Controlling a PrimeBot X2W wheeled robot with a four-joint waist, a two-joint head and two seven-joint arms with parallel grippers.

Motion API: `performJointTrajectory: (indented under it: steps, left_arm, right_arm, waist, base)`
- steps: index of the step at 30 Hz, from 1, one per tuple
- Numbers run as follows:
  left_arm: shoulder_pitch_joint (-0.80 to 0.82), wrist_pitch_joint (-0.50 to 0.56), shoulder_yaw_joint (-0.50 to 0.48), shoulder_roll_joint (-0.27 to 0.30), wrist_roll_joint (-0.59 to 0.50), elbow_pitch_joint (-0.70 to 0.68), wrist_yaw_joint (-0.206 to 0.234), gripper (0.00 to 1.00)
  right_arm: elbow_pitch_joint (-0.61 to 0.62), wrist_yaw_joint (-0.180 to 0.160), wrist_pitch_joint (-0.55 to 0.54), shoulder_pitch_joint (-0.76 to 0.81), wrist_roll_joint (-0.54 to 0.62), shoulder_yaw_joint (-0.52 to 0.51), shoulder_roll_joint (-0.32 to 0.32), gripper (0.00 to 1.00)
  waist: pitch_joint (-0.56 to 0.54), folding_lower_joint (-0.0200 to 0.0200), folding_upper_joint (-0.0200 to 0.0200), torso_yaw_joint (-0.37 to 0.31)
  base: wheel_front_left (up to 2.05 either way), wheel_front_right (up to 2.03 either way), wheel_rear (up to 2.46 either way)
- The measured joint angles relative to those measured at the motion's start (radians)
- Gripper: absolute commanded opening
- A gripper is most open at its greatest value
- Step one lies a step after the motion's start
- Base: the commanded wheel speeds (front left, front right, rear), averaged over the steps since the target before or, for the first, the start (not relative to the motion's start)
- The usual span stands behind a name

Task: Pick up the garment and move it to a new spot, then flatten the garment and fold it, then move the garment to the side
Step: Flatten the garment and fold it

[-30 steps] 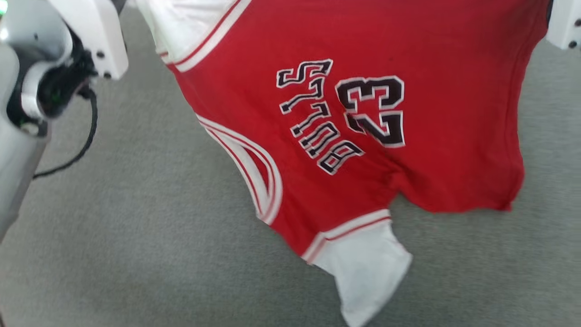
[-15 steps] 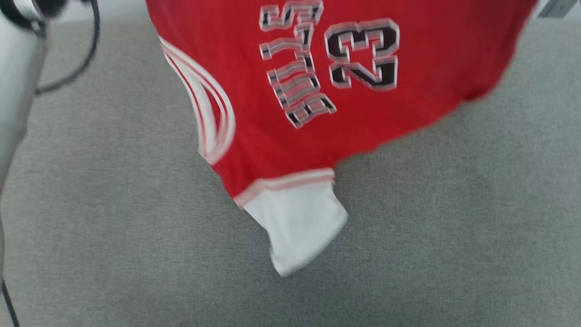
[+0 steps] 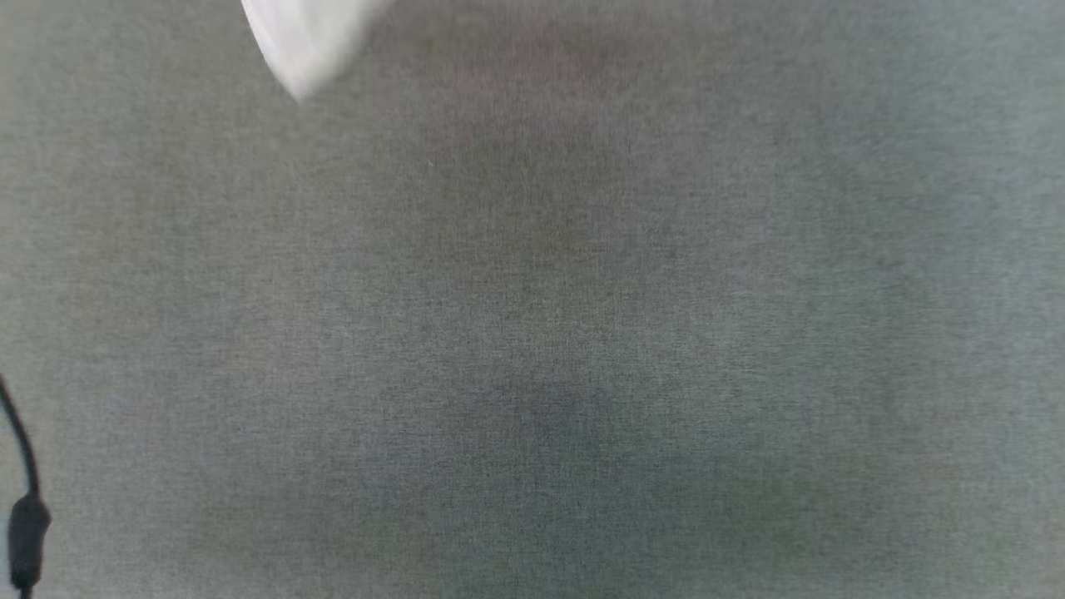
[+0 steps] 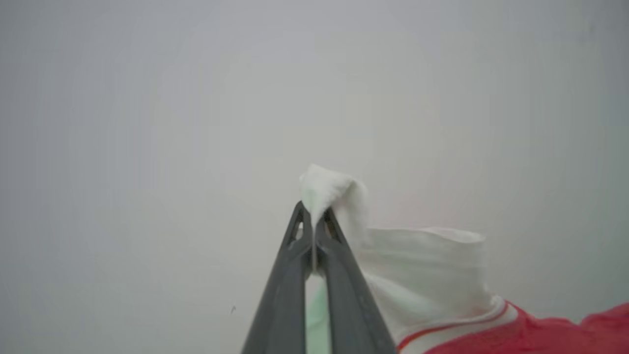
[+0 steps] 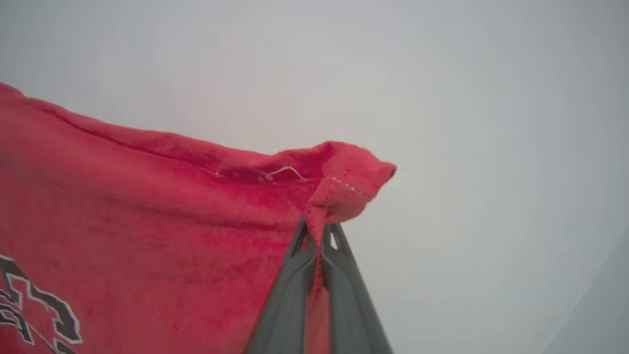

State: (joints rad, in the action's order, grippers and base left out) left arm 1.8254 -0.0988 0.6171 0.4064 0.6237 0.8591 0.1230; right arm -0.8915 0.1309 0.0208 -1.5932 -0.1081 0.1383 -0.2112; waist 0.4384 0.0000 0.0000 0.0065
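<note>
The garment hangs in the air between my two grippers. In the left wrist view my left gripper [image 4: 313, 216] is shut on a white sleeve of the garment [image 4: 432, 275], with red cloth trailing off at the lower right. In the right wrist view my right gripper [image 5: 319, 231] is shut on a red hem corner of the garment [image 5: 147, 216], whose black-and-white lettering shows at the lower left. In the head view a blurred tip of the white sleeve [image 3: 308, 42] of the garment pokes in at the top edge.
Grey fabric surface [image 3: 532, 333] spreads below in the head view. A black cable [image 3: 25, 516] hangs at the lower left edge. Pale blank background lies behind both grippers in the wrist views.
The garment has slid up and out of the head view, leaving a white sleeve tip at the top; the whole picture has shifted, so the camera moved too. Both grips have held.
</note>
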Motion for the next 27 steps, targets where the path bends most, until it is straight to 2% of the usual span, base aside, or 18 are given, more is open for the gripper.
performJointTrajectory:
  steps: [3,6,9,14,18,21,27]
  left_arm:
    - [0.038,-0.107,-0.008,-0.026,-0.009,0.039,-0.019,0.00]
    - [0.033,-0.139,0.000,-0.040,-0.007,0.080,-0.076,0.00]
    - [-0.019,-0.133,0.018,-0.049,-0.002,0.139,-0.129,0.00]
    - [-0.150,-0.016,0.054,-0.063,0.032,0.235,-0.201,0.00]
    - [-0.255,0.084,0.083,-0.068,0.057,0.270,-0.229,0.00]
    - [-0.351,0.190,0.088,-0.085,0.107,0.284,-0.241,0.00]
    - [-0.525,0.360,0.112,-0.090,0.169,0.231,-0.248,0.00]
  right_arm:
    - [-0.044,0.000,0.132,-0.041,0.077,0.015,0.007,0.00]
    - [-0.116,0.000,0.172,-0.050,0.095,0.049,0.021,0.00]
    - [-0.184,0.000,0.163,-0.024,0.072,0.115,0.029,0.00]
    - [-0.255,0.000,0.084,0.075,-0.065,0.211,0.023,0.00]
    - [-0.233,0.000,0.018,0.169,-0.196,0.292,-0.011,0.00]
    - [-0.178,0.000,-0.051,0.271,-0.298,0.353,-0.048,0.00]
    - [0.026,0.000,-0.188,0.472,-0.499,0.452,-0.179,0.00]
  waist:
    - [0.029,0.0000,0.0000,0.004]
    - [0.047,0.0000,0.0000,0.019]
    - [0.052,0.0000,0.0000,0.041]
    - [0.039,0.0000,0.0000,0.071]
    - [0.015,0.0000,0.0000,0.088]
    - [-0.008,0.0000,0.0000,0.099]
    - [-0.054,0.0000,0.0000,0.123]
  base:
    - [0.00,0.00,0.00]
    - [0.00,0.00,0.00]
    - [0.00,0.00,0.00]
    - [0.00,0.00,0.00]
    - [0.00,0.00,0.00]
    - [0.00,0.00,0.00]
    - [0.00,0.00,0.00]
